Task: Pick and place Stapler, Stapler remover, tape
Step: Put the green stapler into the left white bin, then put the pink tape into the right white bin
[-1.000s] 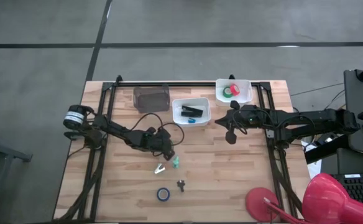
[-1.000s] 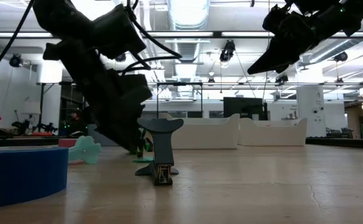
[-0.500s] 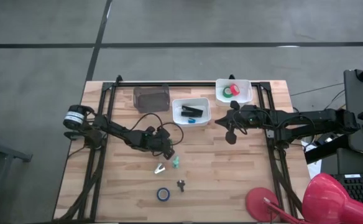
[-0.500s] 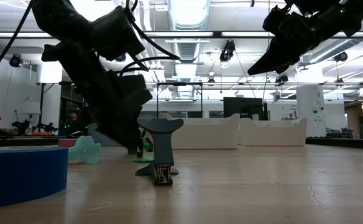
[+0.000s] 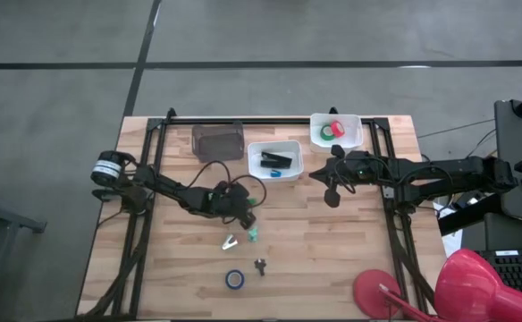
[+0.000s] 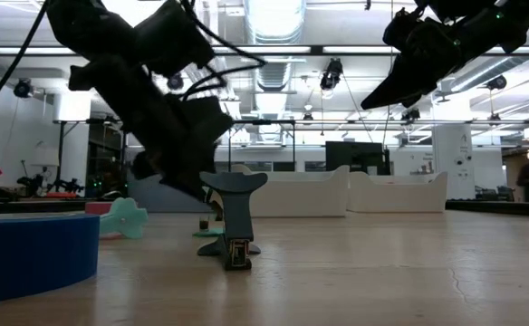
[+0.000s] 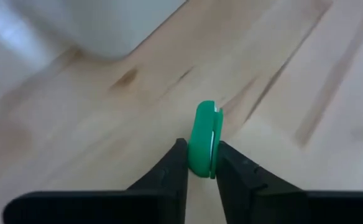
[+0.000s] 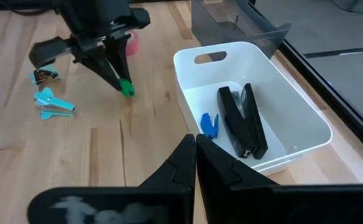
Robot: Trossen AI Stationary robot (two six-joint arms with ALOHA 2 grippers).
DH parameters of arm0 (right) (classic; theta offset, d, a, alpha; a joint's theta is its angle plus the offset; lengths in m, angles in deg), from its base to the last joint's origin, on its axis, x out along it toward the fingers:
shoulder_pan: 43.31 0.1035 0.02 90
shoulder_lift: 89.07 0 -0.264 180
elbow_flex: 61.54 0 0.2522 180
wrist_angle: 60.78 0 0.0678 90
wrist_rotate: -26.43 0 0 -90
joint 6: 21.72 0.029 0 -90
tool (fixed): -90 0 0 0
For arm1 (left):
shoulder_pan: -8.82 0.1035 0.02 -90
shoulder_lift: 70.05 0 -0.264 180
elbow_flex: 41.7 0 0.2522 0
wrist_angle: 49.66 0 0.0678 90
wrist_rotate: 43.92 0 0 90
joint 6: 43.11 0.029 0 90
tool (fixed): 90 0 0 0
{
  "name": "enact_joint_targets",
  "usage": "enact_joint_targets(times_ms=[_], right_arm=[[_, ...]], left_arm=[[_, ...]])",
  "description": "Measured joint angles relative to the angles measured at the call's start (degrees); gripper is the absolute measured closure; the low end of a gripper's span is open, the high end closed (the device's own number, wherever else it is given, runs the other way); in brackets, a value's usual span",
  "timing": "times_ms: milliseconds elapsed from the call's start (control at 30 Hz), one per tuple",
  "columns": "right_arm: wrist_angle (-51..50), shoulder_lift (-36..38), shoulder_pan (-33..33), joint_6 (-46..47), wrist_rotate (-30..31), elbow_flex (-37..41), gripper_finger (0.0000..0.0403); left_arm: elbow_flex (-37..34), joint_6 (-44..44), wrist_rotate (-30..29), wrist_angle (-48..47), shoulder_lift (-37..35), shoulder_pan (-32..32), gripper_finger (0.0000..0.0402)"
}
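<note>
The wooden table carries everything, and the white middle bin near its far edge serves as the landmark. The right arm waits just to the right of that bin, its right gripper hanging above the wood with its fingers pressed together on nothing. The left gripper is just in front of the bin and a little to its left, its fingertips pinching a small green staple remover on both flat sides, slightly off the table. Inside the bin lie the black stapler and a blue staple remover beside it. To the bin's left stands a dark clear-walled bin; to its right, a second white bin holds the green tape and red tape. Further in front of the landmark rests the blue tape, with a teal staple remover nearer.
</note>
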Motion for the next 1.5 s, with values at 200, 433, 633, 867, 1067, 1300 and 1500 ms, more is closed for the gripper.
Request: enact_joint_targets(times_ms=[200,433,633,867,1067,1300,1500], right_arm=[[0.02,0.01,0.00,0.00,0.02,0.00,0.0394],[0.04,0.01,0.00,0.03,0.02,0.02,0.0394],[0.04,0.00,0.00,-0.07,0.04,0.07,0.0394],[0.02,0.02,-0.02,-0.41,0.10,0.07,0.0394],[0.02,0.00,-0.01,-0.45,0.09,0.07,0.0394],[0.02,0.01,-0.01,-0.24,0.09,0.07,0.0394],[0.02,0.00,-0.02,-0.26,0.04,0.07,0.0394]], left_arm=[[3.56,5.45,-0.06,3.51,-0.05,1.49,0.0323],[9.92,14.56,0.50,2.59,-0.12,7.71,0.0339],[12.59,15.48,5.44,-2.23,0.72,15.88,0.0319],[12.64,17.18,14.36,-2.14,0.93,22.00,0.0318],[12.66,17.27,17.78,-3.50,0.93,23.17,0.0310],[12.72,17.29,18.00,-3.74,0.50,23.26,0.0268],[13.65,17.34,18.25,-4.31,0.25,23.28,0.0227]])
